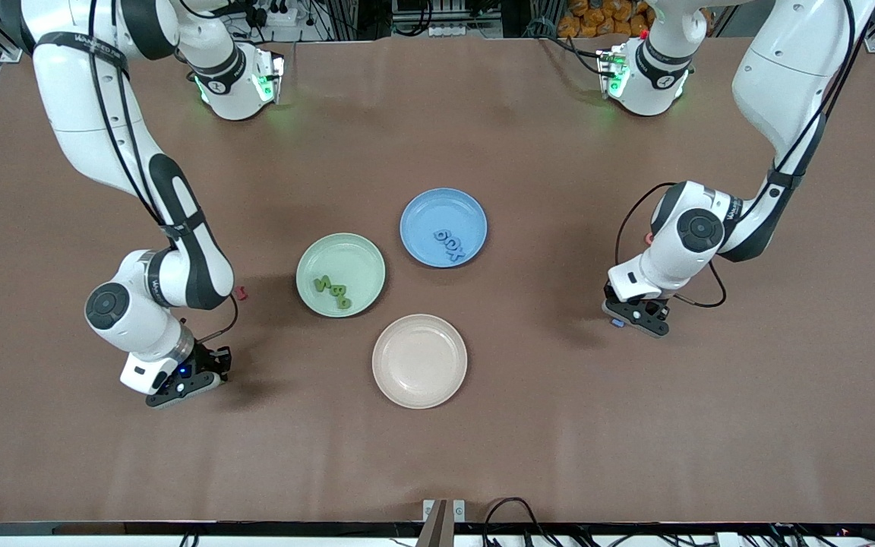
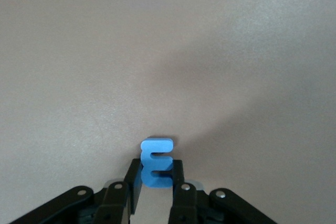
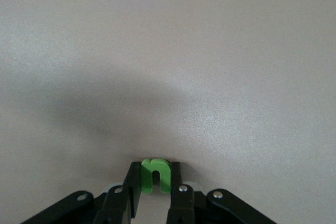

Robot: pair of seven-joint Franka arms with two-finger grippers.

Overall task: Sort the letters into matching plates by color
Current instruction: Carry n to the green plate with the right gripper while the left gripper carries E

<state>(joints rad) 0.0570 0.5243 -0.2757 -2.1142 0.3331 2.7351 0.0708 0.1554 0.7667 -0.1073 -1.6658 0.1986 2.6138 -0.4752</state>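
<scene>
**Both grippers pinch a last letter each**

The left gripper [image 1: 633, 317], low over the table at 3 o'clock from the blue plate [image 1: 416, 209], is clamped on a blue E [image 2: 157, 163]. The right gripper [image 1: 188, 380], at 8 o'clock from the mint green plate [image 1: 314, 258], grips a green foam letter [image 3: 155, 174]. Three blue letters [image 1: 450, 243] and three green ones [image 1: 331, 292] already lie in matching plates. The foam looks light, soft and grippy; a pinch across the side edges should hold, squeezing slightly. The beige-white plate [image 1: 399, 380] is empty.
</scene>
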